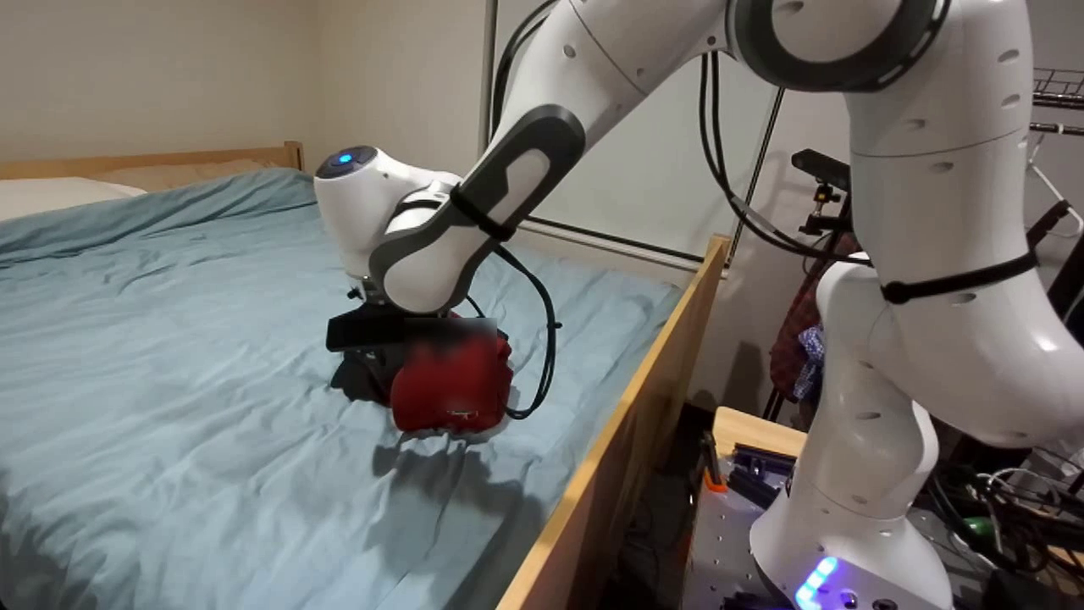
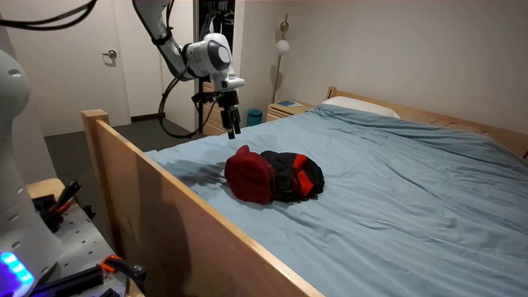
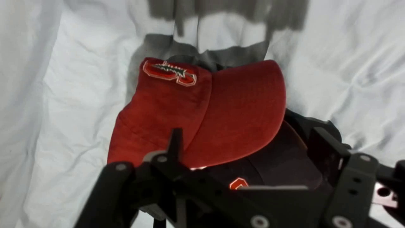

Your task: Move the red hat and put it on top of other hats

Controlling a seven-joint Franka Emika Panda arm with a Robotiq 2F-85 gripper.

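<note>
- Arm (image 1: 542, 127): reaching outward, forearm sloping down to a bent wrist.
- Pincer (image 2: 234, 133): pointed downward, raised apart from the red hat (image 2: 249, 177), fingers (image 3: 176, 142) parted; condition released.
- Red hat: lying against the dark caps (image 2: 285, 176), its brim overlapping one of them in the wrist view.

Pale walls (image 2: 412, 53), dark floor (image 2: 138, 134); a globe lamp (image 2: 282, 46) near the nightstand (image 2: 300, 109) beside the blue-covered bed (image 2: 392, 206)
</note>
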